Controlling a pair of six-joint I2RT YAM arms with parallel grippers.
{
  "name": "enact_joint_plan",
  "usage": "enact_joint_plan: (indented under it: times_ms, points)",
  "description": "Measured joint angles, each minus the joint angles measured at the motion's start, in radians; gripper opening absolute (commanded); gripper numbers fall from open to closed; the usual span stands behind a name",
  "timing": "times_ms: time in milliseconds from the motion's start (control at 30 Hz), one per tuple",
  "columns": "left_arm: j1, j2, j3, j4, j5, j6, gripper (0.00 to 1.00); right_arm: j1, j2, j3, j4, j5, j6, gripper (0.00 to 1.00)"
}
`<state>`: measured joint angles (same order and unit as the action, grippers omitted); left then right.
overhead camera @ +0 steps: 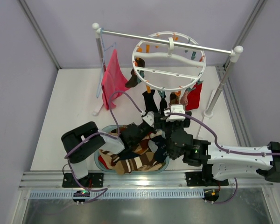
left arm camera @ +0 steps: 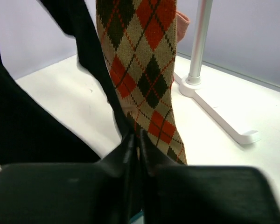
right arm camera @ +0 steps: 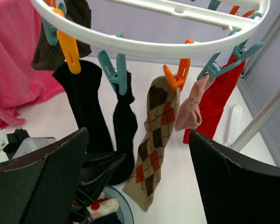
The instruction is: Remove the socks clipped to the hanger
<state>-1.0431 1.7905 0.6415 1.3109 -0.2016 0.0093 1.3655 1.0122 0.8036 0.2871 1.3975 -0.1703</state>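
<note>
The white ring hanger (overhead camera: 169, 60) hangs from the rail with socks clipped round it (right arm camera: 144, 46). From left to right in the right wrist view hang a dark brown sock (right arm camera: 51, 51), two black socks (right arm camera: 84, 107) (right arm camera: 126, 126), an argyle brown and orange sock (right arm camera: 156, 135), a small pink sock (right arm camera: 191, 109) and a red sock (right arm camera: 219, 102). My left gripper (left arm camera: 136, 137) is shut on the lower end of the black sock (left arm camera: 88, 51) beside the argyle one (left arm camera: 144, 70). My right gripper (right arm camera: 140, 186) is open below the ring and holds nothing.
A pink cloth (overhead camera: 113, 77) on a thin blue wire hanger hangs at the rail's left end. The metal rail (overhead camera: 130, 34) rests on white posts (overhead camera: 221, 86) with floor feet (left arm camera: 214, 112). A blue basket (overhead camera: 104, 166) with loose socks sits under both wrists.
</note>
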Motion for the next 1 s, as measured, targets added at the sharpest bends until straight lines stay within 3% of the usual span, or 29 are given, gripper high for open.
enact_joint_plan:
  times_ms: [433, 500, 533, 567, 667, 767, 1000]
  points:
    - [-0.051, -0.043, -0.041, -0.006, -0.129, 0.018, 0.00, -0.026, 0.076, 0.053, -0.053, 0.035, -0.003, 0.90]
    - [-0.051, -0.046, -0.045, -0.006, -0.151, 0.017, 0.14, -0.029, 0.093, 0.065, -0.060, 0.043, -0.003, 0.90]
    - [-0.051, -0.046, -0.047, -0.006, -0.158, 0.017, 0.26, -0.030, 0.101, 0.072, -0.068, 0.048, -0.002, 0.90]
    - [-0.051, -0.046, -0.051, -0.006, -0.167, 0.016, 0.46, -0.031, 0.108, 0.077, -0.076, 0.051, 0.000, 0.90]
    - [-0.056, -0.048, -0.056, -0.006, -0.185, 0.018, 0.73, -0.032, 0.114, 0.079, -0.096, 0.055, 0.009, 0.90]
    - [-0.065, -0.053, -0.056, -0.006, -0.210, 0.022, 0.83, -0.032, 0.113, 0.079, -0.104, 0.056, 0.017, 0.90]
    - [-0.083, -0.055, -0.042, -0.002, -0.310, 0.077, 0.88, -0.034, 0.111, 0.079, -0.130, 0.053, 0.035, 0.91]
